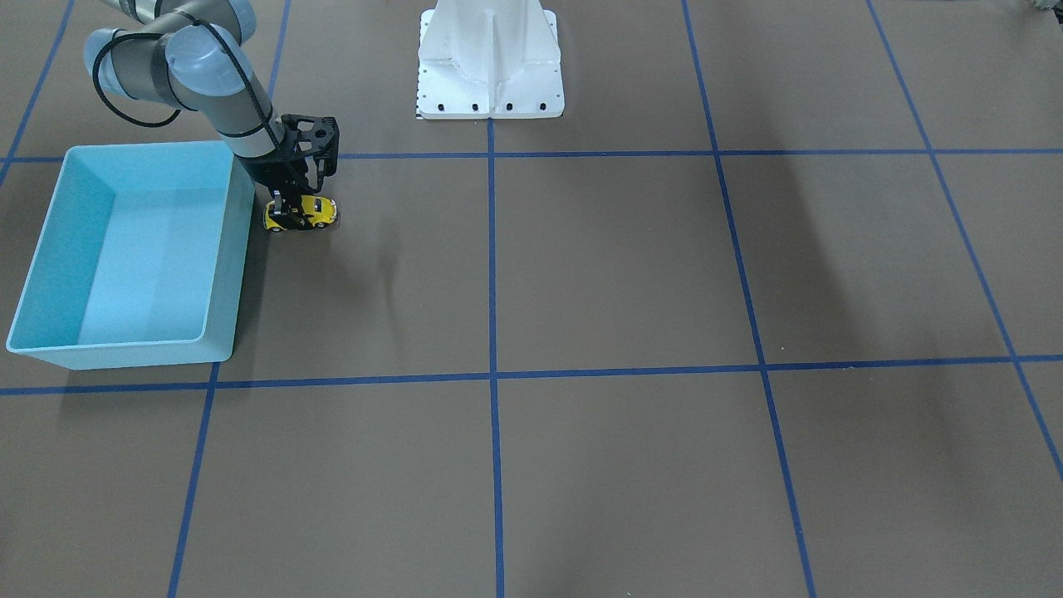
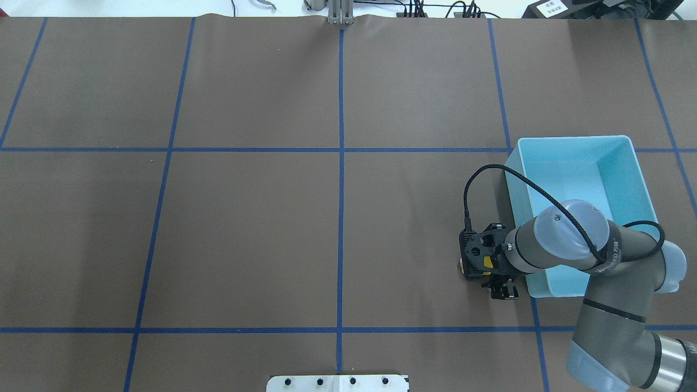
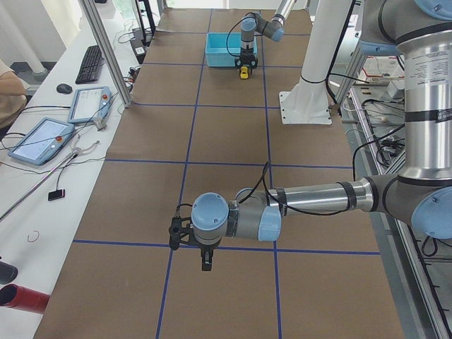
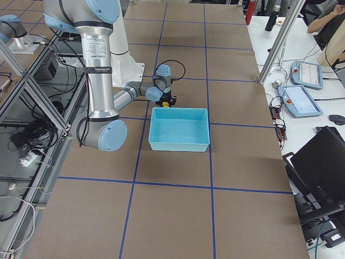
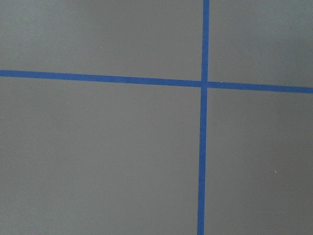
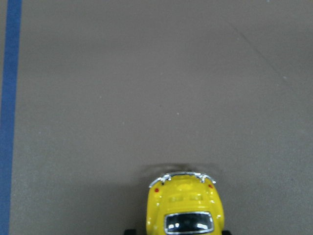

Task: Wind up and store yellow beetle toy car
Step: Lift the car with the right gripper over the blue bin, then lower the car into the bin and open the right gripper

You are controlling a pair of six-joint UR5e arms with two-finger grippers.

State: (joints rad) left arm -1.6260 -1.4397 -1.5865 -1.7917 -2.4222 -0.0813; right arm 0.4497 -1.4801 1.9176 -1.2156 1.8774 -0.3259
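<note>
Table point(image 1: 631, 274): brown surface with a grid of blue tape lines point(image 1: 492, 274); the light blue bin stands on it near one end.
Light blue bin point(image 1: 224, 274): open-topped and rectangular, with nothing visible inside.
Right arm point(image 2: 566, 242): reaches over the bin's corner nearest the robot, with its wrist pointing down just outside the bin's long wall.
Left arm point(image 3: 311, 199): stretched low over the table, well apart from the bin, toward the opposite end.
Right gripper point(image 1: 292, 214): just beside the bin, its black fingers closing around the toy's body – it is not yet gripping the car.
Left gripper point(image 3: 205, 266): pointing down over a tape line, far from the bin – whether its fingers are apart or together I cannot tell.
Yellow beetle toy car point(image 1: 315, 212): outside the bin, just beside its long wall, wheels down on the table.
</note>
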